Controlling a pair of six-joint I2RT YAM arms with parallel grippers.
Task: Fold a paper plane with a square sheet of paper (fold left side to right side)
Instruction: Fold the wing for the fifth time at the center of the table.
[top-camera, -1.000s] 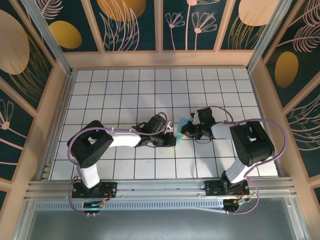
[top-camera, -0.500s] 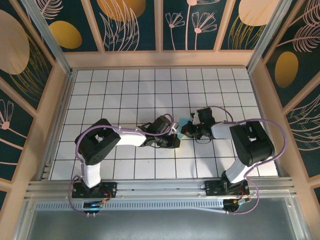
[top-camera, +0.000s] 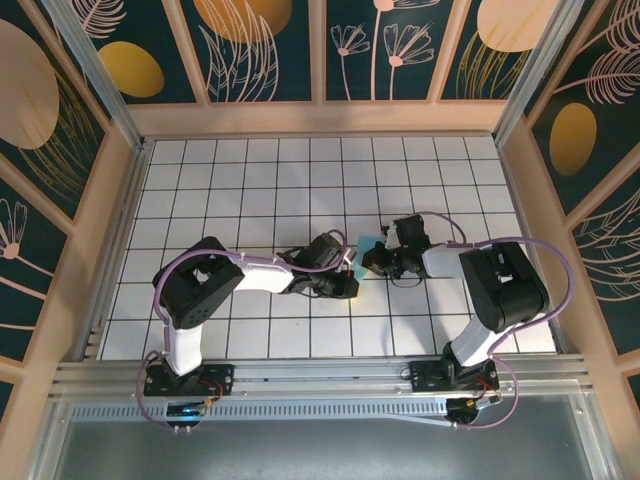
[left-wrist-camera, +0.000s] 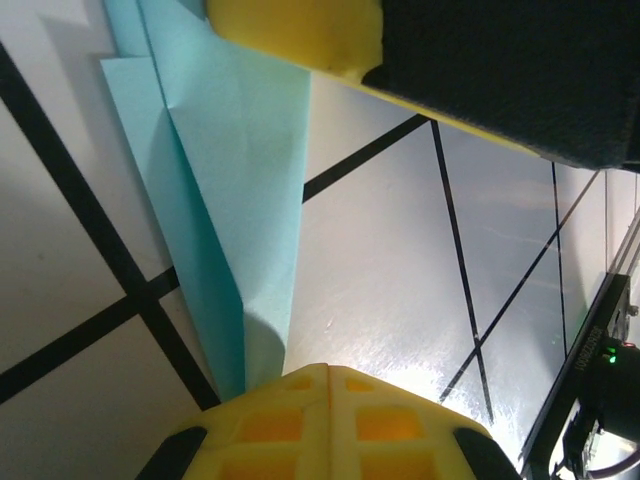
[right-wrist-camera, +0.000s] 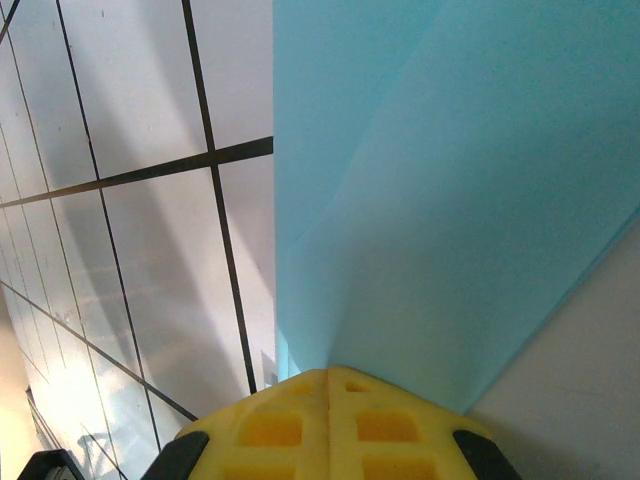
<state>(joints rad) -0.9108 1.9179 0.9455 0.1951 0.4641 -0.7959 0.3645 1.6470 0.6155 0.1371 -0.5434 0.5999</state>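
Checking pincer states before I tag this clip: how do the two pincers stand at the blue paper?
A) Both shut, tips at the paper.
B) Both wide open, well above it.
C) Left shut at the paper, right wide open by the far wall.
A. The left pincer and the right pincer each have their jaws closed with no gap, and each tip meets the blue paper.
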